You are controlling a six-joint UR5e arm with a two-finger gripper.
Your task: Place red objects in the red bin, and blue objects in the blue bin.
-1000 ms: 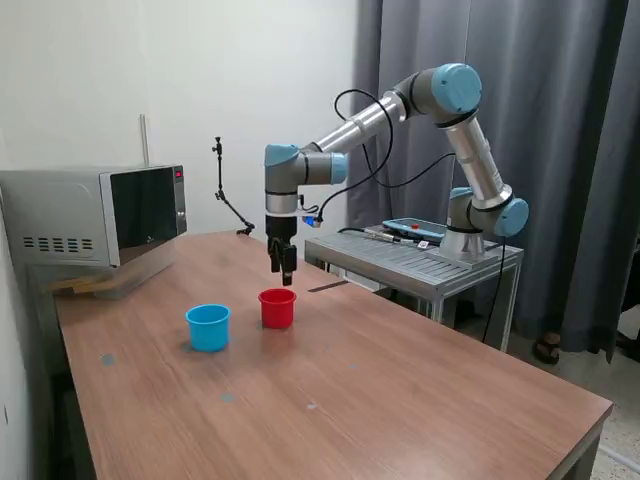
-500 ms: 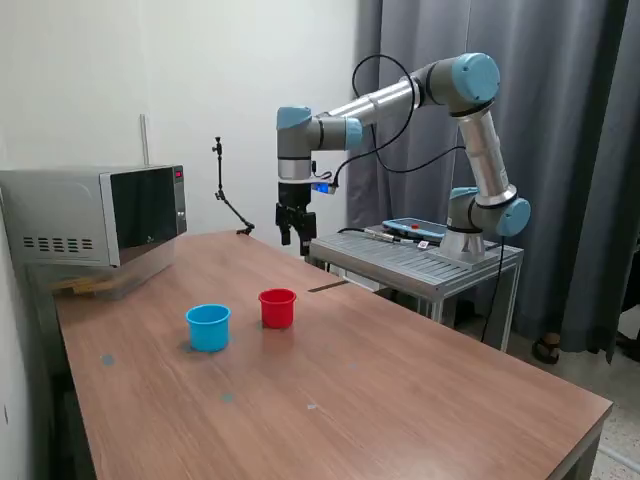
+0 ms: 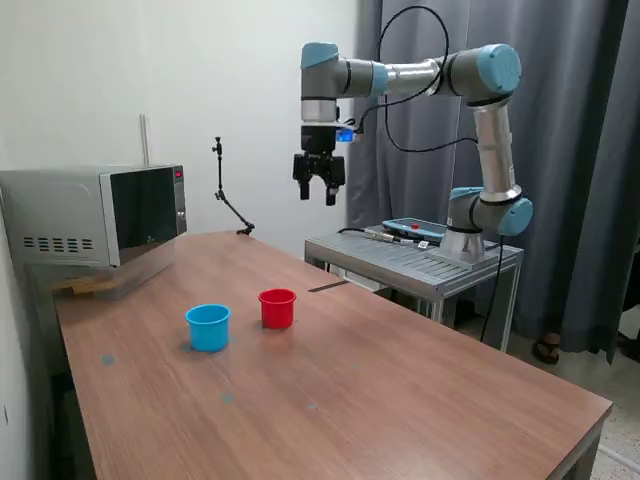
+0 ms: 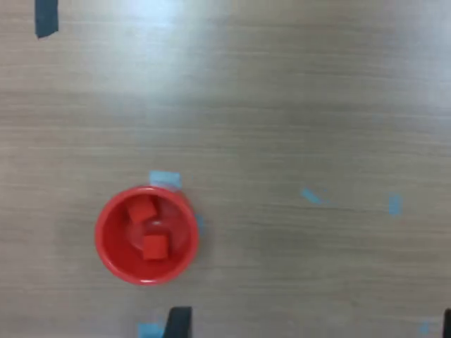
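Tool [image 3: 320, 192] hung released and empty high above the bench [image 3: 400, 380]; two red cubes [image 4: 149, 229] lay inside the red cup [image 4: 146, 234]. Sorting appeared complete; blue cup [image 3: 208, 327] contents unseen.

A: What carries everything?

B: A long wooden table [image 3: 400, 380], brown with a visible grain.

A: And what sits on it?

B: The red bin [image 3: 277, 308] stands upright near the middle. Take that as the landmark: the blue bin [image 3: 208, 327] stands just beside it, toward the exterior view's left, not touching. Well beyond it, at the far left end, sits a silver microwave [image 3: 95, 215].

A: Anything smaller?

B: Small bits of blue tape [image 4: 165, 179] stuck to the wood around the red bin.
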